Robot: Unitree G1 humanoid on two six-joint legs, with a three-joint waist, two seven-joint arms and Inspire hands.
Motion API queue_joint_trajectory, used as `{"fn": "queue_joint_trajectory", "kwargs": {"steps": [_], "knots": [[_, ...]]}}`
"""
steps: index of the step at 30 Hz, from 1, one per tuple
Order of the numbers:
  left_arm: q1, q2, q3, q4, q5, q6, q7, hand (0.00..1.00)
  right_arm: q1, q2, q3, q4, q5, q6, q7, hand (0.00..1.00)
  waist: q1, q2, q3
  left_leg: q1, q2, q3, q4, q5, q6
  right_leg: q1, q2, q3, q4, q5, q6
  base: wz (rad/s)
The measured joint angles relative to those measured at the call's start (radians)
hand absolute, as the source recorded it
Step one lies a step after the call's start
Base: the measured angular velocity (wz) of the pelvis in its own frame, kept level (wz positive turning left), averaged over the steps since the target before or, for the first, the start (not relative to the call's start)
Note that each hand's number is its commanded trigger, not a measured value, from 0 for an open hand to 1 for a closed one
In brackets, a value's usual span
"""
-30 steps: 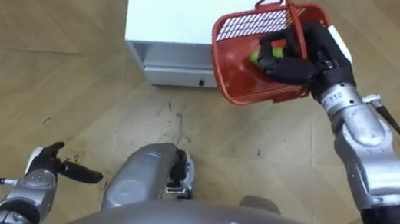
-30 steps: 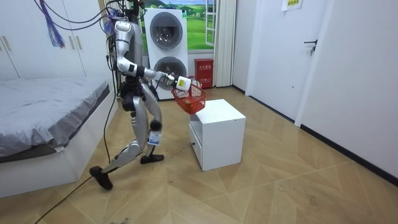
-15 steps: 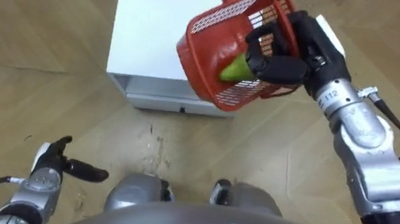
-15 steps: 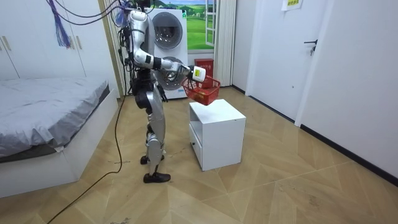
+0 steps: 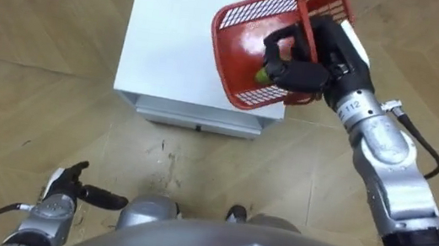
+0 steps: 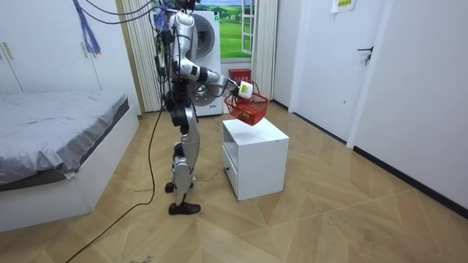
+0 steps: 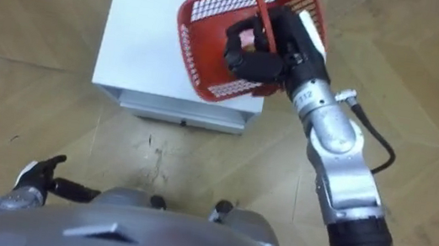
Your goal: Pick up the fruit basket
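Here, in the room view, the robot is seen standing upright between a grey bed point(image 6: 58, 139) at the left of the frame and a white bedside cabinet point(image 6: 257, 162) at the centre, with stacked washing machines point(image 6: 199, 55) behind it. In the eye views the cabinet's flat top is seen in the upper middle of the frame.

The red fruit basket point(image 5: 242, 45) is held in the air over the cabinet's right portion, at upper centre-right. As far as the room view allows a judgement, it is apart from the top. It is tilted rather than level, so that its inside is exposed to the head camera. The right hand point(image 5: 302, 66) is closed round the basket's handle point(image 5: 302, 11), with its dark fingers curled over it. A green fruit point(image 5: 261, 73) is lodged low inside, just beside those fingers. The left hand point(image 5: 65, 196) is seen at lower left, its fingers loosely extended and nothing held.

The lift is judged largely done; setting the basket down on the cabinet top is what remains. The basket would best be levelled by a slow turn of the wrist before any further move is made, since the fruit could be rolled out over the lower rim. A firm grasp is called for, jerks are to be avoided, and the underside should be held clear of the cabinet's edge.
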Motion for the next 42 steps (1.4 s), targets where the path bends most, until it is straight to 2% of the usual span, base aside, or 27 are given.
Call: {"fn": "queue_joint_trajectory", "kwargs": {"steps": [1, 2, 3, 4, 5, 6, 7, 8, 9, 10, 11, 12, 13, 14, 16, 17, 20, 24, 35, 42], "knots": [[-0.001, 0.000, 0.000, 0.003, 0.005, -0.001, 0.000, 0.00, -0.005, 0.000, 0.006, 0.010, 0.000, 0.000, -0.004, 1.00, -0.001, -0.001, 0.0015, -0.003, -0.001, 0.002, 0.006, 0.000, 0.000, 0.001, -0.004, 0.002, -0.001, 0.000, -0.001, 0.10], [-0.005, 0.001, 0.001, 0.010, 0.008, -0.001, 0.000, 0.00, -0.013, 0.005, 0.019, 0.034, 0.000, 0.000, -0.009, 1.00, -0.008, -0.009, 0.0069, -0.034, -0.002, 0.011, 0.056, 0.000, 0.000, 0.012, -0.014, 0.023, -0.013, 0.004, -0.005, 0.35], [-0.014, -0.001, 0.001, 0.018, 0.016, -0.008, -0.001, 0.00, -0.014, 0.021, 0.019, 0.050, 0.001, -0.003, -0.014, 1.00, -0.010, -0.029, 0.0169, -0.102, -0.017, 0.020, 0.134, -0.010, -0.011, 0.022, -0.033, 0.099, -0.035, 0.006, -0.006, 0.49], [-0.018, -0.003, -0.001, 0.017, 0.022, -0.013, -0.002, 0.00, -0.017, 0.022, 0.019, 0.065, 0.001, -0.012, -0.019, 1.00, -0.011, -0.032, 0.0171, -0.130, -0.023, 0.017, 0.104, -0.009, -0.012, 0.021, -0.038, 0.121, -0.042, 0.007, -0.004, 0.70], [-0.025, -0.004, -0.007, 0.015, 0.023, -0.026, -0.003, 0.00, -0.033, 0.017, 0.016, 0.109, 0.002, -0.020, -0.030, 1.00, -0.004, -0.035, 0.0193, -0.186, -0.025, 0.021, 0.028, 0.056, 0.022, 0.007, -0.043, 0.125, -0.041, 0.000, 0.008, 0.40], [-0.023, 0.002, -0.015, 0.019, 0.024, -0.028, 0.002, 0.00, -0.056, 0.027, 0.021, 0.152, -0.006, -0.016, -0.040, 1.00, 0.034, -0.051, 0.0108, -0.186, -0.027, 0.045, 0.032, 0.081, 0.026, -0.024, -0.050, 0.104, -0.027, -0.002, 0.030, 0.19], [-0.022, 0.002, -0.024, 0.028, 0.025, -0.028, 0.002, 0.00, -0.061, 0.026, 0.024, 0.160, -0.008, -0.016, -0.040, 1.00, 0.050, -0.049, 0.0127, -0.185, -0.023, 0.032, 0.033, 0.082, 0.026, -0.039, -0.044, 0.072, -0.016, -0.006, 0.043, -0.33], [-0.017, 0.002, -0.027, 0.041, 0.028, -0.022, 0.003, 0.00, -0.073, 0.026, 0.032, 0.164, -0.005, -0.018, -0.040, 1.00, 0.080, -0.043, 0.0166, -0.179, -0.015, -0.030, 0.033, 0.082, 0.026, -0.065, -0.025, 0.024, -0.031, -0.007, 0.035, -0.47], [-0.011, 0.001, -0.024, 0.059, 0.046, -0.016, 0.004, 0.00, -0.104, 0.025, 0.052, 0.176, -0.004, -0.030, -0.047, 1.00, 0.089, -0.026, 0.0215, -0.177, -0.002, -0.101, 0.033, 0.080, 0.024, -0.111, 0.009, -0.004, -0.077, 0.021, -0.002, -0.47], [-0.007, 0.001, -0.021, 0.072, 0.062, -0.012, 0.003, 0.00, -0.119, 0.026, 0.060, 0.185, -0.008, -0.043, -0.053, 1.00, 0.087, -0.022, 0.0229, -0.175, 0.001, -0.120, 0.033, 0.080, 0.020, -0.136, 0.025, -0.009, -0.107, 0.050, -0.017, -0.20], [0.007, 0.001, -0.011, 0.087, 0.099, 0.003, 0.002, 0.00, -0.140, 0.027, 0.063, 0.206, -0.009, -0.064, -0.068, 1.00, 0.077, -0.023, 0.0251, -0.165, -0.009, -0.125, 0.032, 0.068, 0.001, -0.179, 0.028, -0.038, -0.136, 0.158, -0.024, 0.26], [0.007, -0.010, -0.006, 0.105, 0.123, 0.010, 0.004, 0.00, -0.154, 0.024, 0.058, 0.258, -0.007, -0.079, -0.091, 1.00, 0.055, -0.007, 0.0200, -0.136, -0.010, -0.117, 0.022, 0.047, -0.009, -0.186, 0.011, -0.089, -0.080, 0.200, -0.065, 0.40], [0.007, -0.014, -0.006, 0.110, 0.125, 0.011, 0.003, 0.00, -0.164, 0.026, 0.059, 0.284, -0.007, -0.076, -0.104, 1.00, 0.054, 0.001, 0.0174, -0.126, -0.004, -0.095, 0.013, 0.052, -0.011, -0.180, 0.012, -0.095, -0.069, 0.199, -0.065, 0.37], [0.005, -0.014, -0.006, 0.110, 0.132, 0.007, 0.002, 0.00, -0.181, 0.032, 0.064, 0.311, -0.008, -0.072, -0.120, 1.00, 0.057, 0.002, 0.0153, -0.109, 0.001, -0.050, -0.016, 0.064, -0.006, -0.174, 0.012, -0.100, -0.061, 0.195, -0.062, 0.19], [-0.011, -0.013, -0.006, 0.106, 0.141, 0.013, 0.003, 0.00, -0.212, 0.026, 0.066, 0.319, -0.001, -0.076, -0.127, 1.00, 0.051, -0.009, 0.0194, -0.105, -0.002, -0.027, -0.039, 0.064, -0.002, -0.180, 0.008, -0.101, -0.062, 0.169, -0.067, 0.15], [-0.021, -0.014, -0.007, 0.100, 0.143, 0.023, 0.002, 0.00, -0.240, 0.039, 0.067, 0.350, 0.009, -0.079, -0.132, 1.00, 0.051, -0.018, 0.0241, -0.111, -0.002, -0.026, -0.030, 0.065, -0.002, -0.182, 0.006, -0.110, -0.062, 0.170, -0.068, 0.12], [-0.021, -0.018, -0.025, 0.079, 0.149, 0.036, 0.001, 0.00, -0.276, 0.071, 0.084, 0.426, 0.014, -0.083, -0.149, 1.00, 0.059, -0.027, 0.0182, -0.121, -0.011, -0.022, -0.012, 0.064, -0.002, -0.178, 0.002, -0.124, -0.062, 0.168, -0.068, 0.15], [-0.018, -0.023, -0.027, 0.065, 0.158, 0.052, -0.002, 0.00, -0.287, 0.070, 0.094, 0.476, 0.013, -0.083, -0.150, 1.00, 0.084, -0.025, 0.0189, -0.134, -0.015, -0.029, -0.001, 0.062, 0.001, -0.180, -0.010, -0.145, -0.042, 0.159, -0.063, 0.14], [-0.007, -0.024, -0.028, 0.074, 0.158, 0.094, -0.008, 0.00, -0.306, 0.074, 0.094, 0.559, 0.026, -0.082, -0.172, 1.00, 0.105, -0.019, 0.0210, -0.166, -0.018, -0.047, 0.020, 0.060, 0.003, -0.196, -0.022, -0.173, -0.027, 0.147, -0.061, 0.10], [-0.007, -0.024, -0.028, 0.074, 0.157, 0.094, -0.009, 0.00, -0.319, 0.091, 0.092, 0.583, 0.028, -0.083, -0.189, 1.00, 0.105, -0.010, 0.0211, -0.194, -0.018, -0.044, 0.030, 0.060, 0.004, -0.213, -0.027, -0.190, -0.028, 0.145, -0.058, 0.08]]}}
